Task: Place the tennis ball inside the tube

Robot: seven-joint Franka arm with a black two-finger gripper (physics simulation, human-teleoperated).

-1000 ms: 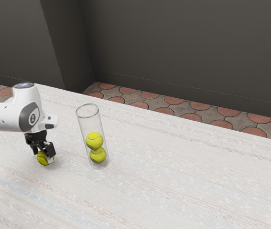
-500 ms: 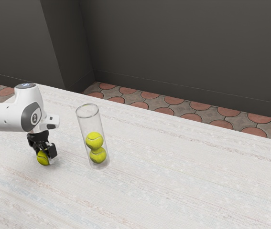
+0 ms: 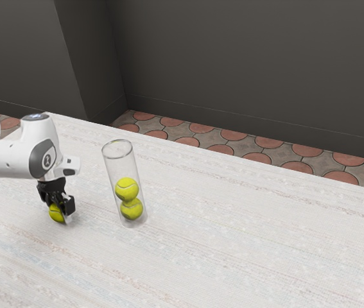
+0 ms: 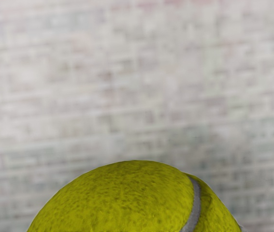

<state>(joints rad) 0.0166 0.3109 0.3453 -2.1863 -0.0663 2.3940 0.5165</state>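
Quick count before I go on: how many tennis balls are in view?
3: one ball at the gripper, and two in the clear tube, upper ball above lower ball.

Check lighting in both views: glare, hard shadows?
Exterior view: pale table against dark wall, only soft shading around the tube's base, light streaks along its clear side, no harsh glare. Wrist view: ball matte, darker past its seam, no glare.

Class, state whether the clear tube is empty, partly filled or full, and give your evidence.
Partly filled: two yellow balls are stacked inside the tube, with empty space above them up to the rim.
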